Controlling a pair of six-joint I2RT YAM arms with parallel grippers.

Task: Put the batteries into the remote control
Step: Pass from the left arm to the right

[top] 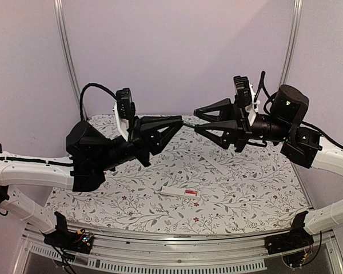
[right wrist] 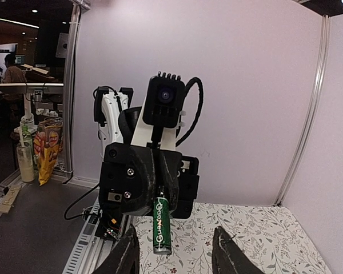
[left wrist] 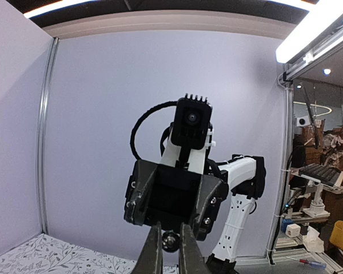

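Note:
My left gripper (top: pixel 180 121) is raised above the table, shut on a green battery (right wrist: pixel 162 225) that sticks out from its tips toward the right arm. In the left wrist view the battery (left wrist: pixel 171 241) shows end-on, pinched between the left gripper's (left wrist: pixel 171 246) fingers. My right gripper (top: pixel 196 121) faces it with its jaws open, one on each side of the battery's free end, not touching it; the right wrist view shows the right gripper (right wrist: pixel 174 240) spread wide. The white remote control (top: pixel 172 192) lies on the table below, with a red patch at its right end.
A thin white cover strip (top: pixel 220 165) lies on the floral cloth (top: pixel 246 194), right of and behind the remote. Pale walls close in the back and sides. A metal rail (top: pixel 177 251) runs along the near edge by the arm bases.

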